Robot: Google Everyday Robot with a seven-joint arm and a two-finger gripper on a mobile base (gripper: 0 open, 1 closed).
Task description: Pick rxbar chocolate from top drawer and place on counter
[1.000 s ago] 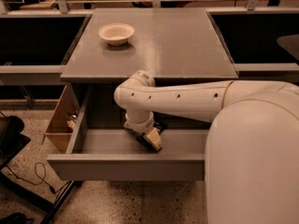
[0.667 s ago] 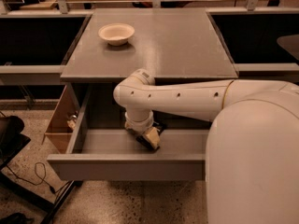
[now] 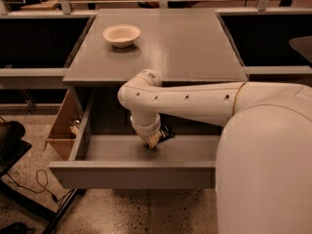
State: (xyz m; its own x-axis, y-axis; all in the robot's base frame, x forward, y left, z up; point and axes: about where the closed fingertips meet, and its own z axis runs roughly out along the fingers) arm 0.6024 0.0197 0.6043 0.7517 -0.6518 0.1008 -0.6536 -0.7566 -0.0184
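Note:
The top drawer [image 3: 131,173] is pulled open below the grey counter [image 3: 180,43]. My white arm reaches down into it from the right. My gripper [image 3: 155,140] is inside the drawer, low over its floor near the middle. A small dark shape [image 3: 167,132] sits right against the gripper's right side. I cannot tell whether it is the rxbar chocolate or whether it is held. The rest of the drawer floor that shows is bare grey.
A white bowl [image 3: 121,34] stands on the counter's far left. A brown wooden side box [image 3: 63,126] hangs left of the drawer with something small in it. Dark recessed bays flank the cabinet. My white base [image 3: 265,169] fills the right foreground. Cables lie on the floor at left.
My gripper has risen slightly inside the drawer. The drawer and the bowl have not moved.

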